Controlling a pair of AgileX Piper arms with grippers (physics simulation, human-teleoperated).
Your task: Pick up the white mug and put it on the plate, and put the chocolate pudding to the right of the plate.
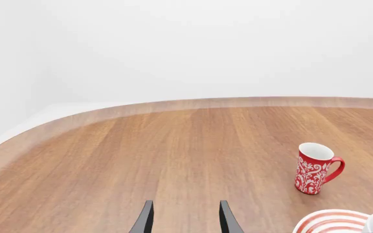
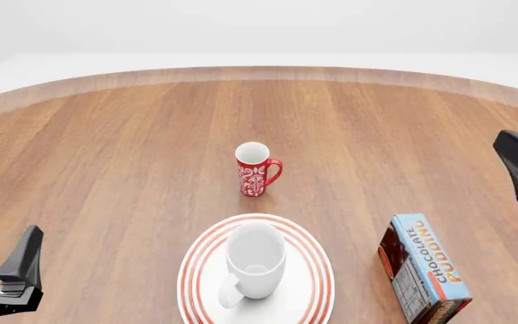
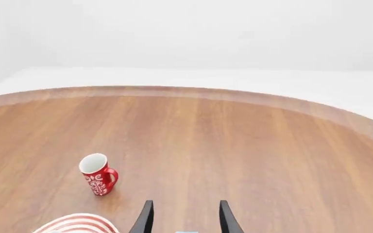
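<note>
Near the bench's front edge, about midway along it, the plate (image 2: 318,277) lies flat with the white mug (image 2: 255,260) standing upright on it, mouth up, its loop handle toward the front edge and slightly left. Just right of the plate, not touching it, the chocolate pudding (image 2: 425,266) box rests with its light-blue face up, also close to the front edge. Behind the plate, toward the bench's middle, stands a red mug (image 2: 256,169).

Both jobs look finished to you as things lie. The left gripper (image 1: 183,218) and right gripper (image 3: 183,216) each hang over bare wood with fingers apart, holding nothing.

Should you need to adjust: the white mug is probably rigid, glossy and slippery, likely breakable; pinch across its rim wall or take the handle, and lift gently. The pudding box is probably light cardboard that dents; close across its narrow dark sides with modest force.
</note>
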